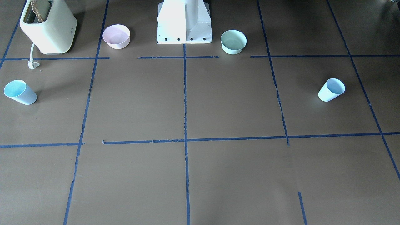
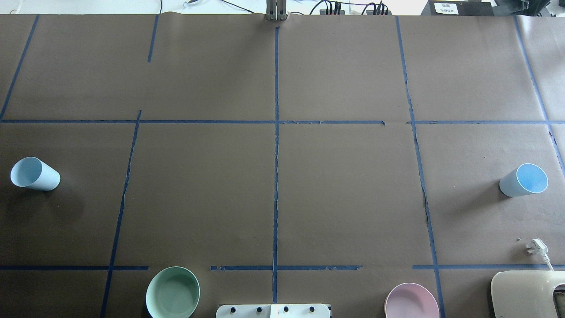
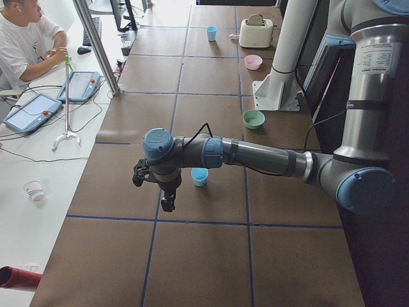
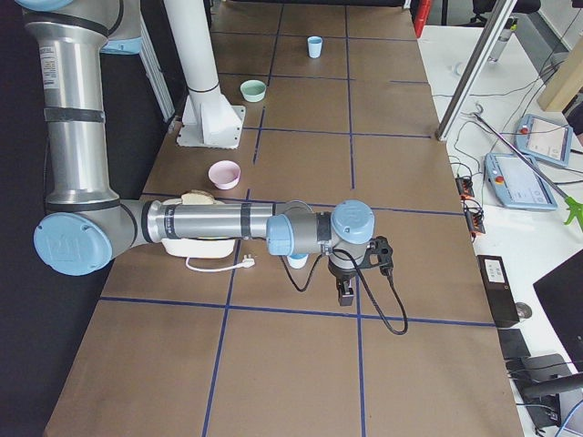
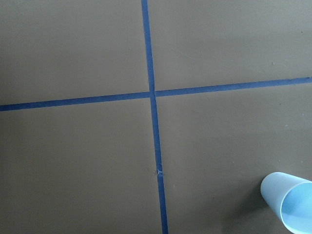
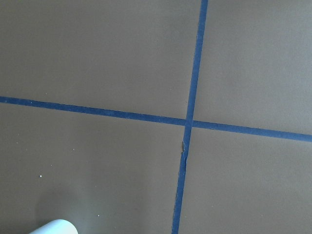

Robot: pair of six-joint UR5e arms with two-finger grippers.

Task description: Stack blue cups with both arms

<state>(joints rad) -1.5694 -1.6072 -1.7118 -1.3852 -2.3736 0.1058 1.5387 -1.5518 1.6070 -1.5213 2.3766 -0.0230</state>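
Two pale blue cups stand upright, far apart. One cup point(image 2: 34, 174) is at the table's left end, also in the front view point(image 1: 331, 90) and the left wrist view point(image 5: 290, 204). The other cup point(image 2: 524, 180) is at the right end, also in the front view point(image 1: 20, 92); its base point(image 6: 56, 227) just shows in the right wrist view. My left gripper point(image 3: 167, 201) hangs beside the left cup point(image 3: 200, 176). My right gripper point(image 4: 346, 296) hangs beside the right cup point(image 4: 296, 261). Neither holds anything; I cannot tell whether they are open or shut.
A mint-green bowl point(image 2: 172, 292) and a pink bowl point(image 2: 411, 301) flank the white pedestal point(image 2: 273, 311). A cream toaster point(image 1: 48, 26) with its loose plug point(image 1: 32, 64) stands nearer me than the right cup. An operator point(image 3: 25, 38) sits beyond the table's far edge.
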